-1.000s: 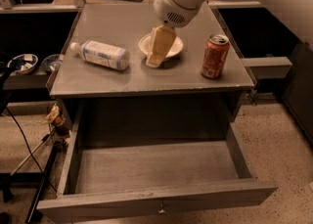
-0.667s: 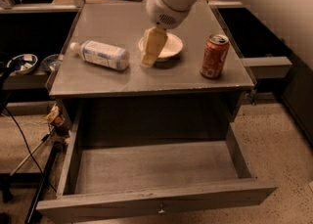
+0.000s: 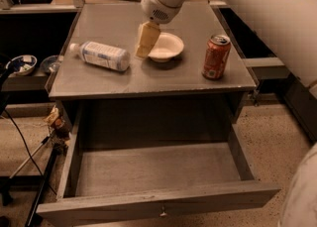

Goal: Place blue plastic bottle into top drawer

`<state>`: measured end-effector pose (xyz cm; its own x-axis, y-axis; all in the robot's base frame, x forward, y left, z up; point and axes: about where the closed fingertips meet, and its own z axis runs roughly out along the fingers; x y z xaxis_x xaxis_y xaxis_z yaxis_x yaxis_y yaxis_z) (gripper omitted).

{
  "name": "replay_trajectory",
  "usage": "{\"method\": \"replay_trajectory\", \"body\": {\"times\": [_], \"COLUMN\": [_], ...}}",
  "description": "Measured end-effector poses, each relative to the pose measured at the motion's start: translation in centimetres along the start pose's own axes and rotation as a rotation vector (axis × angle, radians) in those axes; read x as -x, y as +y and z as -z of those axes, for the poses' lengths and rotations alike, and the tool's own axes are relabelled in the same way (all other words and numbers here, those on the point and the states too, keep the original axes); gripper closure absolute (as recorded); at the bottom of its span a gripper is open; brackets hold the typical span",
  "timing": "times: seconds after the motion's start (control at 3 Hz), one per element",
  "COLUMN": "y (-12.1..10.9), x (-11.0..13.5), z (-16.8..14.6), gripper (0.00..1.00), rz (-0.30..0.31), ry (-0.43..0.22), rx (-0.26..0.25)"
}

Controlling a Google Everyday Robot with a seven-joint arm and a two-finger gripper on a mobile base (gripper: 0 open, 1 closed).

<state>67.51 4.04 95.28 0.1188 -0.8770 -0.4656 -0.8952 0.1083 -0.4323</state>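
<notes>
The blue plastic bottle [image 3: 101,55] lies on its side on the left of the grey cabinet top [image 3: 114,80], white cap pointing left. My gripper [image 3: 145,42] hangs over the cabinet top just right of the bottle, apart from it, its cream fingers [image 3: 147,38] pointing down in front of a white bowl. It holds nothing. The top drawer [image 3: 153,171] stands pulled out below the cabinet top, its inside bare, with a small metal knob [image 3: 162,213] at the centre of its front panel.
A white bowl [image 3: 167,46] sits mid-top behind the gripper. An orange-red soda can [image 3: 216,56] stands upright at the right. Small bowls [image 3: 21,65] rest on a low shelf at the left. Cables and a stand lie on the floor at the lower left.
My gripper has moved left across the cabinet top, from over the bowl toward the bottle. The bottle, can, bowl and drawer have not moved.
</notes>
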Motion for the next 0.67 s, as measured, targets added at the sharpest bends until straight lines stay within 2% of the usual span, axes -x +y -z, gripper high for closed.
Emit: {"method": "replay_trajectory", "body": {"times": [0.33, 0.67], "y": [0.2, -1.2], "x": [0.3, 2.2], "z": [-0.5, -4.4], "gripper": [0.00, 0.00], "rz": [-0.004, 0.029], "ry": [0.002, -0.002], "rx": [0.010, 0.050]}}
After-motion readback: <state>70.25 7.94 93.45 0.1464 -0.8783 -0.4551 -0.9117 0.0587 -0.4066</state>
